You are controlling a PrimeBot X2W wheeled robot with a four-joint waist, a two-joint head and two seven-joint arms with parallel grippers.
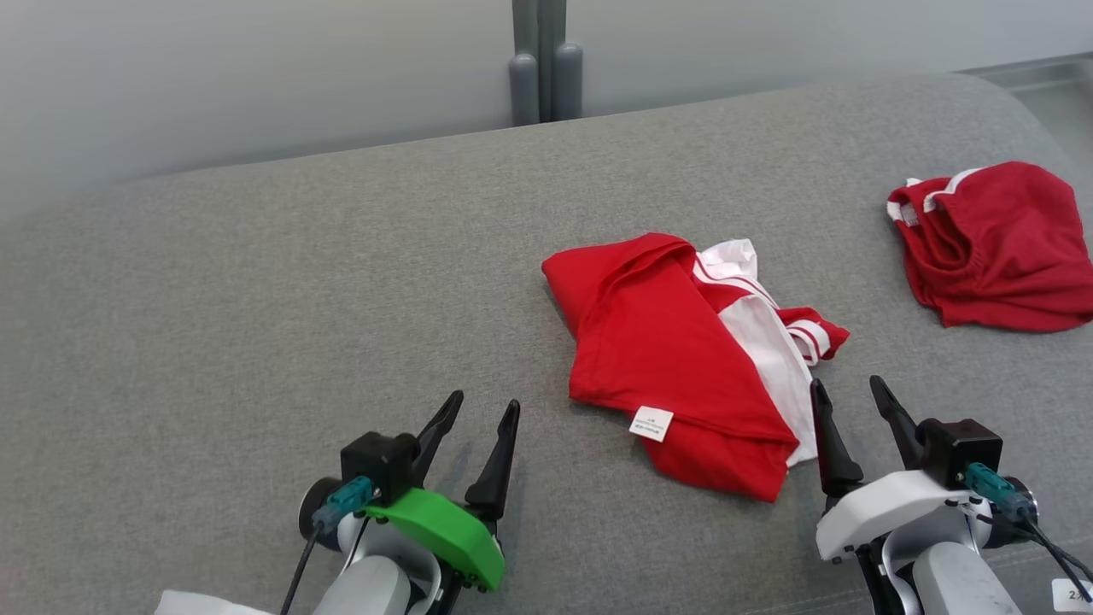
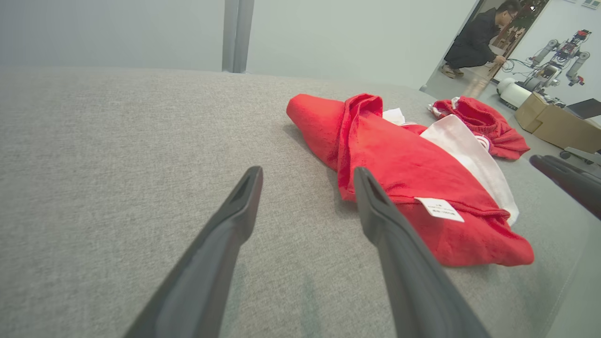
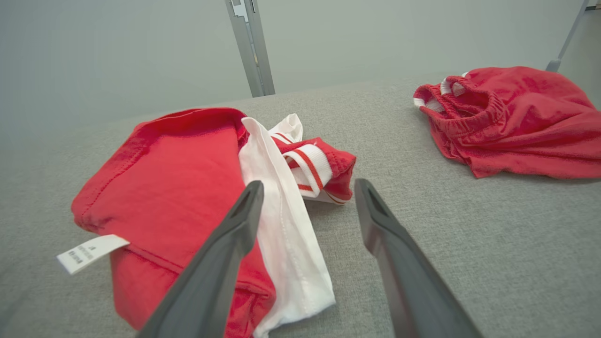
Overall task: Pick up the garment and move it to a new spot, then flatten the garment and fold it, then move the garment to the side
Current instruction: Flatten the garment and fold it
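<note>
The garment point(image 1: 675, 359) is a red and white shirt lying crumpled in a loose heap on the grey surface, a white label at its near edge. It also lies ahead in the left wrist view as the garment point(image 2: 413, 178) and in the right wrist view as the garment point(image 3: 188, 188). My right gripper point(image 1: 850, 391) stands open just right of the heap's near corner, nothing between its fingers; the white fabric edge lies beside its left finger point(image 3: 235, 234). My left gripper point(image 1: 485, 410) is open, well left of the garment, empty.
A second red garment point(image 1: 995, 243) with a white-trimmed waistband lies bunched at the far right. The grey padded surface point(image 1: 256, 299) stretches wide to the left. A grey post point(image 1: 540, 68) stands behind its far edge. A person point(image 2: 479, 37) crouches far off in the room.
</note>
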